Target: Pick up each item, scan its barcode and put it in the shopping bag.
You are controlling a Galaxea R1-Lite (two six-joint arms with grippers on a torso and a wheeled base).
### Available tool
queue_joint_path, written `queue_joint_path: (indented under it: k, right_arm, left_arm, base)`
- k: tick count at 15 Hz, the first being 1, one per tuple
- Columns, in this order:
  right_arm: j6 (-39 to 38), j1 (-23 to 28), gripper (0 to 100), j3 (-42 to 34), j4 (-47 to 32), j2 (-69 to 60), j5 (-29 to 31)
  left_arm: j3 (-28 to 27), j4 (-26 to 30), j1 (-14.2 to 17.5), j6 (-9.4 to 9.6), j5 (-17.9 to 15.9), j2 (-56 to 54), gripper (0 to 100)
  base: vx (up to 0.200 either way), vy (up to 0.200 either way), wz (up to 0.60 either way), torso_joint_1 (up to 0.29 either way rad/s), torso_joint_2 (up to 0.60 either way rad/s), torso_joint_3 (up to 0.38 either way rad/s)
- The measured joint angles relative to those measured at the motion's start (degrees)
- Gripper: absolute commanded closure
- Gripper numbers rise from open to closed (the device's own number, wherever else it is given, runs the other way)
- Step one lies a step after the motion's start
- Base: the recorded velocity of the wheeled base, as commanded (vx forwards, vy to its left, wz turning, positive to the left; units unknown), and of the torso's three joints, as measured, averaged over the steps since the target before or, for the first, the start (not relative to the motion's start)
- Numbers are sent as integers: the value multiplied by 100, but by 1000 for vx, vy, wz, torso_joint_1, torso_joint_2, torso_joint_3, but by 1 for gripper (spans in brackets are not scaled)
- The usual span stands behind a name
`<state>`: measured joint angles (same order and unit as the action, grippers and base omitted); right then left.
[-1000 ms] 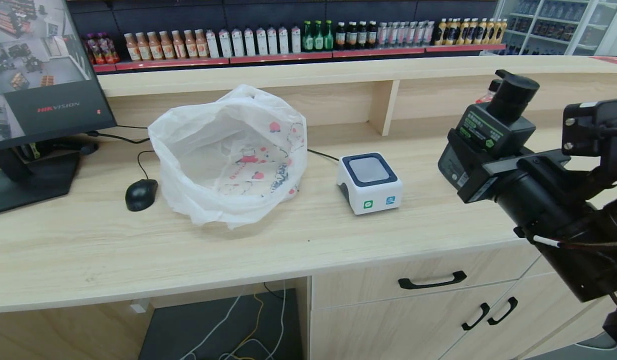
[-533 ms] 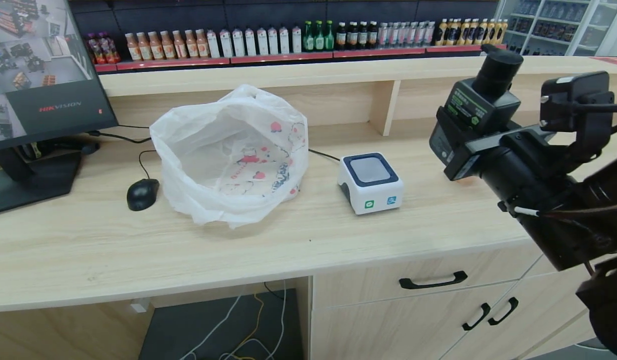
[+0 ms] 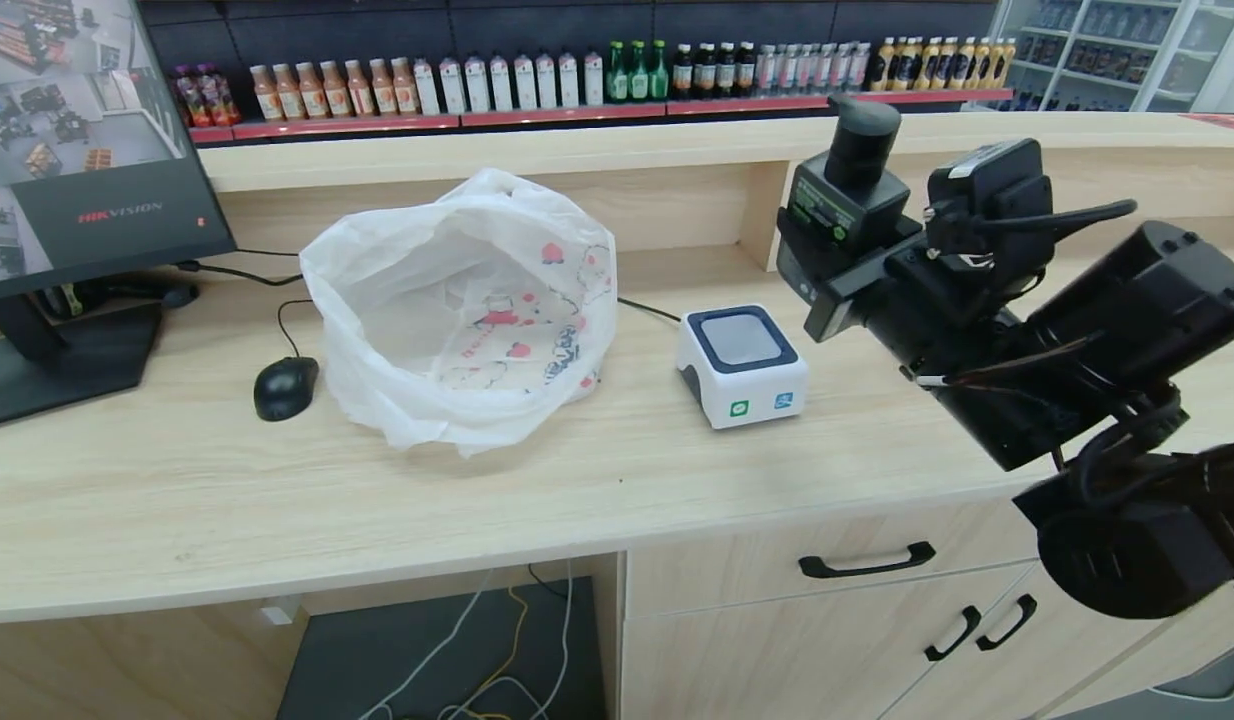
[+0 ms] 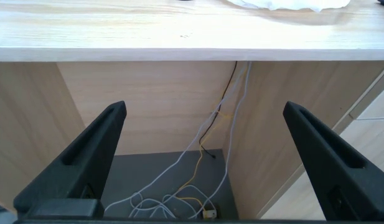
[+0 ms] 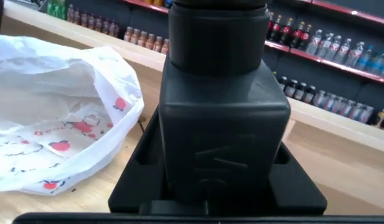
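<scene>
The black square-bodied plastic bottle (image 3: 845,200) in my black right gripper (image 3: 827,270) had a black round cap and a label printed in green and white. Just below that gripper, the boxy white plastic scanner (image 3: 742,368) showed a grey window framed in navy, with one green and one blue icon on its front. Farther out from the gripper, the translucent white plastic shopping bag (image 3: 457,310) carried red and dark cartoon prints. The pale wood-grain counter (image 3: 577,480) lay beneath both. My left gripper (image 4: 204,124) had matte black fingers (image 4: 92,155).
</scene>
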<state>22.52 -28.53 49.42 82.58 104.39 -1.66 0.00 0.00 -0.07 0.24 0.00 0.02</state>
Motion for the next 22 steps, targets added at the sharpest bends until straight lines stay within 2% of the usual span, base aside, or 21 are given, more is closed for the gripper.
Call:
queue_joint_path:
  k: [5, 8, 14, 19, 22]
  right_arm:
    - [905, 562, 100, 929, 163, 685, -1298]
    - [1173, 642, 100, 1370, 205, 1093, -1694]
    - [1470, 714, 100, 1532, 492, 1520, -2199]
    - [2029, 730, 100, 1620, 602, 1625, -2925]
    - [2046, 742, 100, 1609, 730, 1816, -3178]
  left_arm:
    - [0, 0, 0, 0, 0, 0, 0]
    - [0, 0, 2, -2, 0, 0, 0]
    - [0, 2, 5, 0, 0, 0, 0]
    - [0, 0, 0, 0, 0, 0, 0]
    - [0, 0, 0, 0, 0, 0, 0]
  base:
    - [0, 0, 0, 0, 0, 0]
    - [0, 0, 0, 0, 0, 0]
    - [0, 0, 0, 0, 0, 0]
    - [0, 0, 0, 0, 0, 0]
    - [0, 0, 0, 0, 0, 0]
